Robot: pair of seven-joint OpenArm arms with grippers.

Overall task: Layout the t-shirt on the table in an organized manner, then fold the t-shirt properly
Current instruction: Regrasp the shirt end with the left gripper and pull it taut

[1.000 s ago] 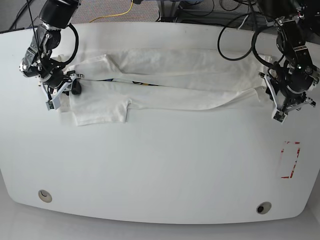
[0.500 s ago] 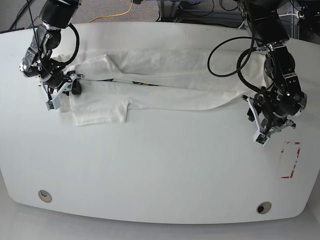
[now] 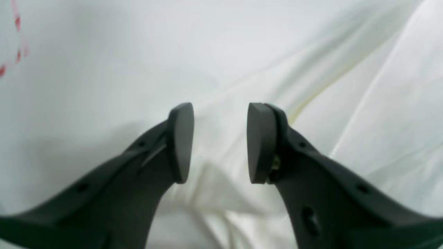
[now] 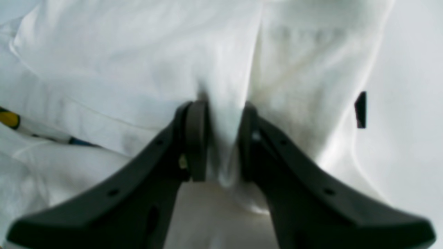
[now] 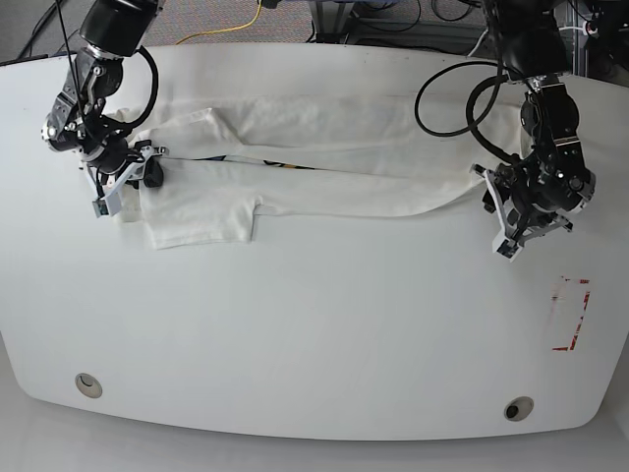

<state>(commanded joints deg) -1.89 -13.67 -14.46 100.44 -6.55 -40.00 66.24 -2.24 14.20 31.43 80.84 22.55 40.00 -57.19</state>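
The white t-shirt [image 5: 324, 147] lies stretched across the far half of the table [image 5: 314, 324], folded lengthwise, with a sliver of its colourful print [image 5: 280, 164] peeking out of the fold. At the view's left, my right gripper [image 5: 108, 200] is shut on a pinched ridge of shirt fabric by the sleeve; the right wrist view shows the cloth [image 4: 138, 52] squeezed inside the gripper [image 4: 223, 110]. My left gripper [image 5: 506, 244] stands open at the shirt's right end. In the left wrist view, its gripper [image 3: 220, 110] hovers over the cloth's edge [image 3: 380, 103], holding nothing.
A red-outlined rectangle mark [image 5: 570, 315] sits near the table's right edge, also glimpsed in the left wrist view [image 3: 17, 55]. Two round holes [image 5: 88, 384] [image 5: 518, 408] lie near the front edge. Cables [image 5: 226, 29] run behind the table.
My left arm swung from the shirt's far right end toward the view's left and forward, then back a little to the hem corner. The right gripper has kept its hold and barely moved.
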